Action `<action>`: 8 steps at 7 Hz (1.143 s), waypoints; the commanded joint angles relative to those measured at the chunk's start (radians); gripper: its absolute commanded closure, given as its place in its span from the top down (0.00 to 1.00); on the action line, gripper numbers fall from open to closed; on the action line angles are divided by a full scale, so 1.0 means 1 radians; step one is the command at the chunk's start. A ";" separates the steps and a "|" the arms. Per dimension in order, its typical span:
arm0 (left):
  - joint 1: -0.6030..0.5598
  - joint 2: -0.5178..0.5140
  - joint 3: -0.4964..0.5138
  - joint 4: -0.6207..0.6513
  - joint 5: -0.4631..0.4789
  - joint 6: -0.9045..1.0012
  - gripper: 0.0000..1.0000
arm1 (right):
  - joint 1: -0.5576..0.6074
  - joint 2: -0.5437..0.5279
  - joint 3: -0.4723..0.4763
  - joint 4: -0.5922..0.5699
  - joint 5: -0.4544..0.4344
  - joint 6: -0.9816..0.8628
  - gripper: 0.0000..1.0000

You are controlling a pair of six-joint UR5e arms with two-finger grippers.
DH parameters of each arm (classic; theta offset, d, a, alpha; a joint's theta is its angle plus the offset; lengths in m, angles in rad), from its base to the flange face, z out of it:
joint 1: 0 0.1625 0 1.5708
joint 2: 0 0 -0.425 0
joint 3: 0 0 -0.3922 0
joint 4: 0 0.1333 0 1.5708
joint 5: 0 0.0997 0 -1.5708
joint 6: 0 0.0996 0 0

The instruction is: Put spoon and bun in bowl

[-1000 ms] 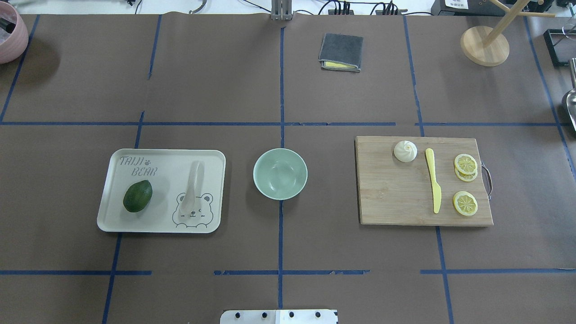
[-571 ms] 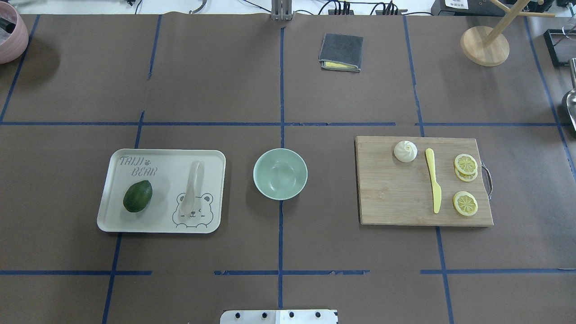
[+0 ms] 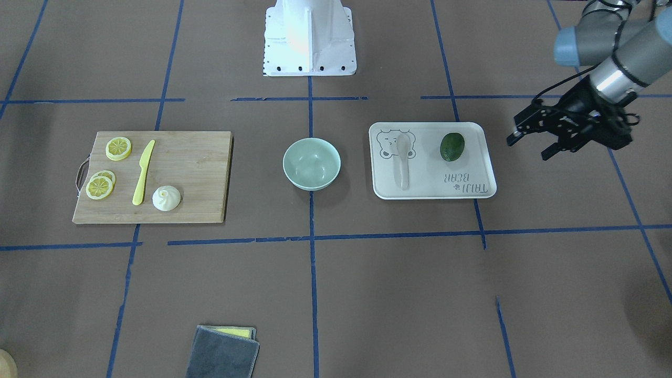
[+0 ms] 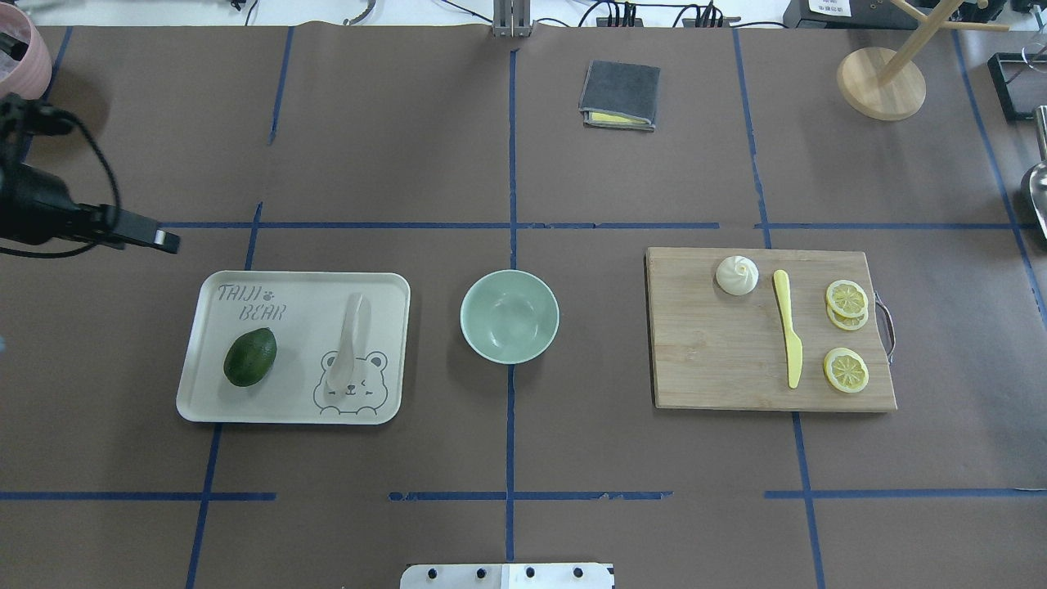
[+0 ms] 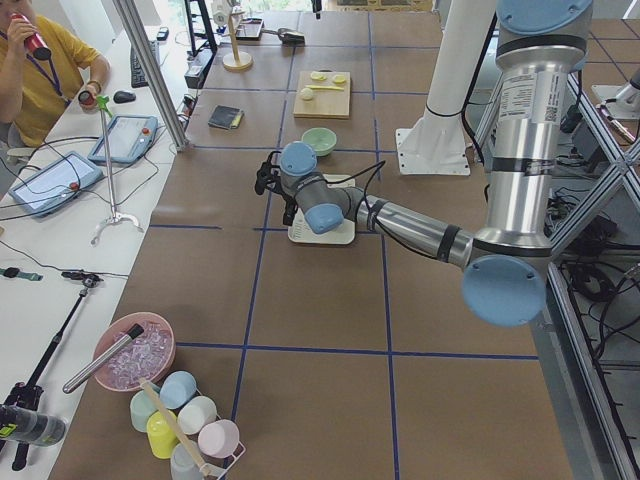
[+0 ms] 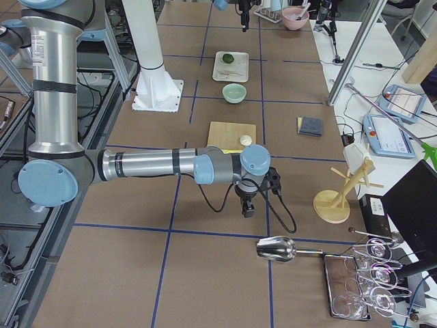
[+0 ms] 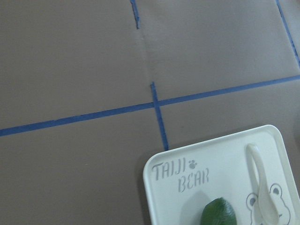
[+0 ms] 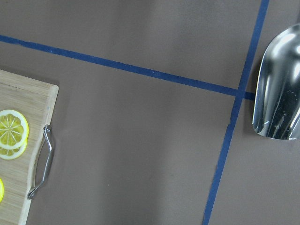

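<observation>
Because the cutting board (image 4: 703, 360) at the frame's right bears the bun (image 4: 737, 275), the tray (image 4: 311, 286) left of centre the spoon (image 4: 348, 339), and the bowl (image 4: 509, 316) in the middle nothing, I judge this the first reach; next I must descend over the spoon's handle. My left gripper (image 3: 529, 147), upper right in the front view, is spread and touches nothing; my right gripper (image 6: 247, 205) is spread too.
</observation>
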 commanded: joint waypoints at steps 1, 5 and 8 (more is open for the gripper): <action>0.197 -0.219 0.031 0.293 0.221 -0.040 0.99 | -0.002 -0.003 0.000 0.004 0.011 -0.001 1.00; 0.355 -0.312 0.134 0.356 0.279 -0.031 0.86 | -0.013 -0.003 -0.003 0.004 0.025 0.001 1.00; 0.360 -0.312 0.160 0.353 0.273 -0.031 0.68 | -0.020 -0.003 -0.009 0.002 0.036 0.001 1.00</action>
